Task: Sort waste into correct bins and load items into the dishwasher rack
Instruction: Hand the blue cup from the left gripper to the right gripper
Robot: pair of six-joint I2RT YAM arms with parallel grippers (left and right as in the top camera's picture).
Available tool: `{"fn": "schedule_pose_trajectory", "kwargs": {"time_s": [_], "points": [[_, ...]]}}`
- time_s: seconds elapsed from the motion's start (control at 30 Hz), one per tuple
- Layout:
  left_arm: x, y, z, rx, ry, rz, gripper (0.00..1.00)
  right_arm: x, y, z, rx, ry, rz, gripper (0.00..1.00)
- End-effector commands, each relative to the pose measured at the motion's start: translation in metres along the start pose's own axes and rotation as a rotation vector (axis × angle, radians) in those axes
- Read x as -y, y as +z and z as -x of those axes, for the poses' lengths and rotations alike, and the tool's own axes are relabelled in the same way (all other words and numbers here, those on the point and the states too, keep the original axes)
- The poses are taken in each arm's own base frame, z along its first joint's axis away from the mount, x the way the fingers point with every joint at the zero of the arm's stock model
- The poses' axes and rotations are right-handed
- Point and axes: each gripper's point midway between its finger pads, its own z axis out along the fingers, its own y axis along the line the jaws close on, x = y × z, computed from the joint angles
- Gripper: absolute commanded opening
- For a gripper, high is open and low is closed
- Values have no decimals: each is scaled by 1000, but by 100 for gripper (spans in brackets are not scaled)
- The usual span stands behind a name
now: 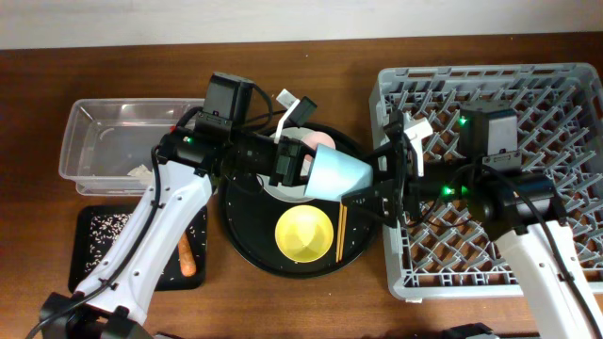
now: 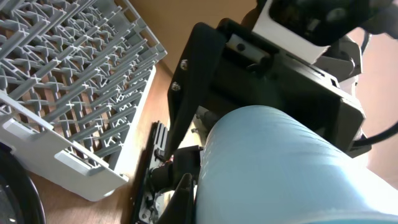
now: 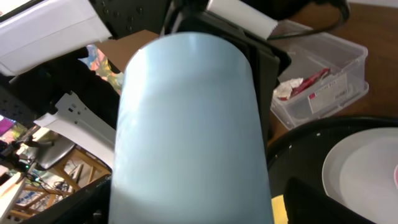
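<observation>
Brown wooden tabletop (image 1: 141, 66) is seen under everything, w/ the dishwasher rack (image 1: 565, 122) at the right and the round black tray (image 1: 247, 252) at centre. Above that tray the blue cup (image 1: 336, 174) is held aloft on its side, wide rim toward the left gripper (image 1: 287, 162), narrow end toward the right gripper (image 1: 382, 179), clear of the tray's contents. It is judged light, rigid and smooth-walled, so prob. slippery; a grip across the rim or low on the wall is suggested, w/ firm but not crushing pressure. Left jaws are taken to be clamped on the cup: in the left wrist view one finger (image 2: 181, 190) is pressed along its side. Right jaws are set around the narrow end, and are still apart.
</observation>
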Motion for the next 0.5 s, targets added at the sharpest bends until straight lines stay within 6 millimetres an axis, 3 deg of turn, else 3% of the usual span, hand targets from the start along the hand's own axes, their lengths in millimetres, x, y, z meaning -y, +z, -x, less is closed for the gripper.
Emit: {"fn": "schedule_pose_trajectory", "kwargs": {"time_s": [0.0,0.13,0.23,0.33,0.37,0.47], "points": [[10,-1,3,4,53,-9,0,-1,4,9,9,-10,0,82],[10,-1,3,4,53,-9,0,-1,4,11,15,-23,-1,59],[10,-1,3,4,53,-9,0,-1,4,11,15,-25,-2,51],[10,-1,3,4,53,-9,0,3,4,11,13,-27,-24,51],[10,-1,3,4,53,-9,0,3,4,10,11,-23,-24,63],[10,-1,3,4,53,-9,0,3,4,4,-3,14,-23,65]]}}
